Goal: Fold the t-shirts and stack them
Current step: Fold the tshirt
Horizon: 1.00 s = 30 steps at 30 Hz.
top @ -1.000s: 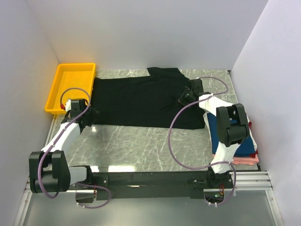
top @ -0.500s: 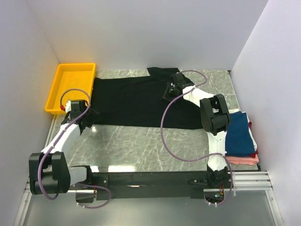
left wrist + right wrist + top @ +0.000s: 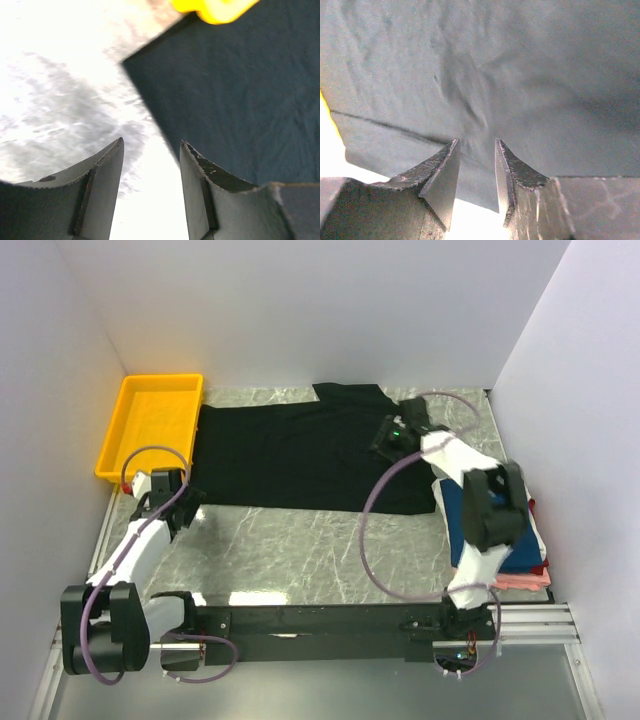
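A large black t-shirt [image 3: 290,455] lies spread flat across the far half of the table, its hem to the left. My left gripper [image 3: 188,502] [image 3: 151,141] hovers open at the shirt's near-left corner [image 3: 240,90], with only bare table between its fingers. My right gripper [image 3: 388,438] [image 3: 476,141] is low over the shirt's right part [image 3: 530,70], jaws open and apart, a small pucker of cloth just ahead of the fingertips. Folded t-shirts are stacked at the right edge, navy [image 3: 528,540] on top and pink [image 3: 520,581] at the bottom, partly hidden by the right arm.
A yellow tray [image 3: 150,425] [image 3: 215,7] stands at the far left, touching the shirt's hem. Bare marble table [image 3: 300,550] lies between the shirt and the arm bases. White walls enclose the left, back and right.
The right gripper's jaws have opened; that arm swung left over the shirt, then back to the right. The left gripper has shifted slightly toward the near edge.
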{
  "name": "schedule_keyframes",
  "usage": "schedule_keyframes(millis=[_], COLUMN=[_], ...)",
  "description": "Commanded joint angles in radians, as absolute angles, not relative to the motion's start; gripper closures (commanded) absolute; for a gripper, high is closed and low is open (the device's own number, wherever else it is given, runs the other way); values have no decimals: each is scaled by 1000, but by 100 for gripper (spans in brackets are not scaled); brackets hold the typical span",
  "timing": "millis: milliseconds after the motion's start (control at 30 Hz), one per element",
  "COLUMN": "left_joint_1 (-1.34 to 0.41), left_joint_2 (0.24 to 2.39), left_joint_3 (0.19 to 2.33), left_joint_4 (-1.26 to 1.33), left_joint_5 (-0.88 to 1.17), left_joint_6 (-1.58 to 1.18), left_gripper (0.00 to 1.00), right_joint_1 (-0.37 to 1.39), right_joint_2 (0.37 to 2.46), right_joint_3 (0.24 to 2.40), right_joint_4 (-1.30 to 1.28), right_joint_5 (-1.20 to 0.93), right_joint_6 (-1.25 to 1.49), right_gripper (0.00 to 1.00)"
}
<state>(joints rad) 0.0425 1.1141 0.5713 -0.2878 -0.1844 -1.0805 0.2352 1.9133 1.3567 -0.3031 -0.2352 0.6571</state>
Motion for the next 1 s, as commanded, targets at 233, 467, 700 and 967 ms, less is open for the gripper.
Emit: schedule_keyframes(millis=[233, 467, 700, 967], left_joint_1=[57, 63, 66, 67], left_joint_2=[1235, 1290, 1341, 1348], left_joint_3=[552, 561, 580, 577], left_joint_4=[-167, -124, -110, -100], left_joint_5=[-227, -256, -281, -296], left_joint_6=[-1108, -1106, -1094, -1085], left_gripper=[39, 39, 41, 44], right_joint_1=[173, 84, -57, -144], right_joint_2=[1406, 1266, 1240, 1149], right_joint_3=[858, 606, 554, 511], right_joint_4=[-146, -80, -95, -135], right_joint_5=[-259, -293, -275, -169], right_joint_6=[713, 723, 712, 709], right_gripper=[56, 54, 55, 55])
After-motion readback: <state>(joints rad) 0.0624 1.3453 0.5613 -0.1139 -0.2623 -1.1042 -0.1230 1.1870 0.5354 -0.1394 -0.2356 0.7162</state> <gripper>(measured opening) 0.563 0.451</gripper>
